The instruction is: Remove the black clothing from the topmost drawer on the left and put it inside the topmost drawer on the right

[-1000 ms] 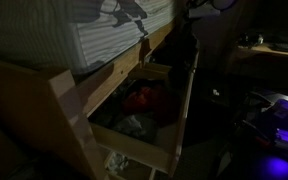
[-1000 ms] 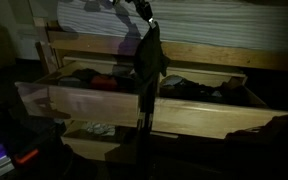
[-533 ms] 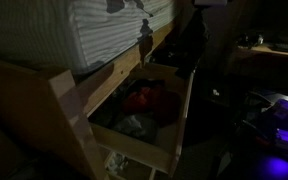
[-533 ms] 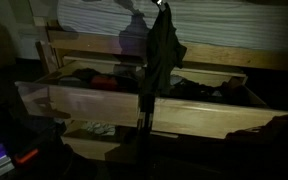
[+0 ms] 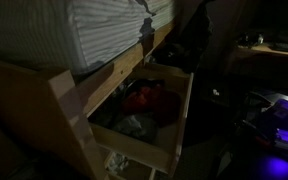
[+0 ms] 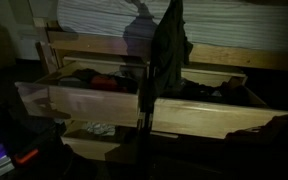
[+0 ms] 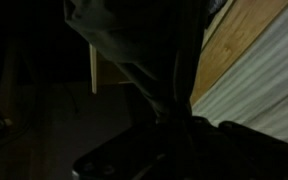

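The black clothing (image 6: pixel 169 50) hangs in the air from my gripper, which is out of sight above the upper edge of this exterior view. It dangles above the inner end of the topmost right drawer (image 6: pixel 219 115), just right of the topmost left drawer (image 6: pixel 79 100). In an exterior view it is a dark shape (image 5: pixel 194 40) beyond the open drawer (image 5: pixel 179 110). In the wrist view the cloth (image 7: pixel 134 60) trails away from my dark gripper (image 7: pixel 179 122), which is shut on it.
Red clothing (image 6: pixel 104 82) lies in the left drawer and also shows in an exterior view (image 5: pixel 142 98). A lower drawer stands open with light cloth (image 6: pixel 99 128). A striped mattress (image 6: pixel 234 25) lies above the drawers. A purple light (image 5: pixel 279 165) glows on the floor.
The hanging black clothing has moved to the right, from above the divider between the drawers to above the right drawer, and it has risen a little.
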`<action>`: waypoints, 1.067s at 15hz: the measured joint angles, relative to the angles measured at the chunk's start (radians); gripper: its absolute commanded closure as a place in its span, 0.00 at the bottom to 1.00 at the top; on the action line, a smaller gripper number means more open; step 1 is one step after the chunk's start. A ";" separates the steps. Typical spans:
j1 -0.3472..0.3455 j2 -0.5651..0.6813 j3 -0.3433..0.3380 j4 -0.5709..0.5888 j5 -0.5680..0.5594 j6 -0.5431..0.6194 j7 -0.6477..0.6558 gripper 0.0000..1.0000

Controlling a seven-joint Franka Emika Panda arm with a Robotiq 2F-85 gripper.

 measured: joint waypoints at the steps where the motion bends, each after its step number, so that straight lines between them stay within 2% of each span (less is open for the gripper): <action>1: -0.048 -0.006 0.024 0.009 0.025 0.043 -0.029 0.99; 6: -0.421 0.000 0.310 0.058 0.291 0.220 -0.380 0.99; 7: -0.441 -0.003 0.322 0.070 0.315 0.239 -0.443 0.99; 11: -0.378 0.003 0.243 0.092 0.384 0.407 -0.605 0.99; 16: -0.226 0.001 0.123 0.077 0.427 0.517 -0.691 0.99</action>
